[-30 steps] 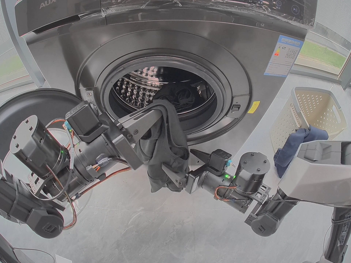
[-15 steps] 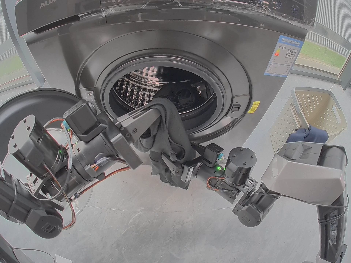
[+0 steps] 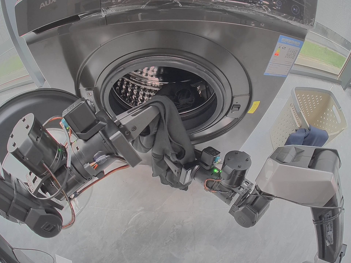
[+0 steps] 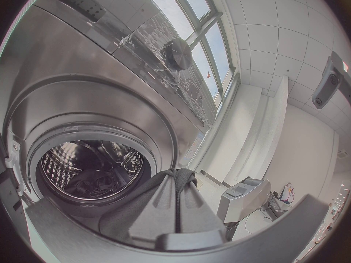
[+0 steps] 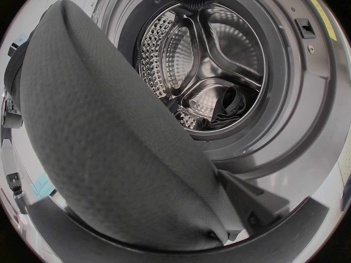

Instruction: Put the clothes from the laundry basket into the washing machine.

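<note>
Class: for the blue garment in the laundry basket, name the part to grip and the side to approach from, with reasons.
Grip the bunched ridge of the blue garment at the laundry basket's near rim, coming from above through the open top. The cloth humps up there, so a fold can likely be pinched clear of the perforated walls. Its lower part is hidden.

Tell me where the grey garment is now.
The grey garment hangs centre of the head view, before the washing machine's mouth, from the left gripper, its lower end at the right gripper.
</note>
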You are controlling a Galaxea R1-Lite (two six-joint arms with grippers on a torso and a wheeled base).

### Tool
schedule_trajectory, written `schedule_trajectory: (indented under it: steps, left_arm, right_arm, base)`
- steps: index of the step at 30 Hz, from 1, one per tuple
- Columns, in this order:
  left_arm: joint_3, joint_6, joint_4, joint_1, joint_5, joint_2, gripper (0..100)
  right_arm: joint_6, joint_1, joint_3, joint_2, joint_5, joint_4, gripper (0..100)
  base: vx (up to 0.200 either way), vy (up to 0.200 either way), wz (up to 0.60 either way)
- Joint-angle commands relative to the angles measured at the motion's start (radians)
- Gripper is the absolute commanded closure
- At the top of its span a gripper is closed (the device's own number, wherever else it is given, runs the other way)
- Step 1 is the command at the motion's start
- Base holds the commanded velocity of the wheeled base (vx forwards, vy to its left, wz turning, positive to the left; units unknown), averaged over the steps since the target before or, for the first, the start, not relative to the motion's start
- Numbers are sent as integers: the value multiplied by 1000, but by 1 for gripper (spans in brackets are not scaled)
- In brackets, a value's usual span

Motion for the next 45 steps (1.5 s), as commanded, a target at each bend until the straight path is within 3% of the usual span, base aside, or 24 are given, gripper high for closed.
schedule_trajectory:
  steps: [1, 5, 12, 16, 22, 27, 31, 36, 45]
  left_arm:
    - [5, -2, 12, 10, 4, 2, 100]
    - [34, 3, 13, 40, 78, 10, 100]
    - [135, 6, 13, 115, 84, 15, 100]
    - [209, 15, 15, 141, 70, 36, 100]
    - [279, 84, -1, 144, 46, 128, 100]
    - [288, 113, -2, 139, 46, 208, 100]
    - [279, 119, -2, 136, 38, 252, 100]
    - [270, 122, -4, 132, -19, 315, 100]
    - [253, 122, -4, 132, -20, 346, 100]
  right_arm:
    - [1, -2, 1, -7, 0, -2, 100]
    - [1, -42, 7, -47, 2, 0, 100]
    - [6, -87, 39, -145, -1, 0, 100]
    - [6, -85, 58, -186, -3, 0, 100]
    - [4, -65, 59, -220, -4, 0, 100]
    - [6, -41, 51, -234, -9, 0, 100]
    - [6, -25, 50, -234, -9, 0, 100]
    - [9, -5, 45, -232, -9, 0, 100]
    - [9, 12, 45, -222, -10, 0, 100]
  base:
    - [0, 0, 0]
    - [0, 0, 0]
    - [0, 0, 0]
    - [0, 0, 0]
    - [0, 0, 0]
    - [0, 0, 0]
    - [0, 0, 0]
    - [0, 0, 0]
    - [0, 0, 0]
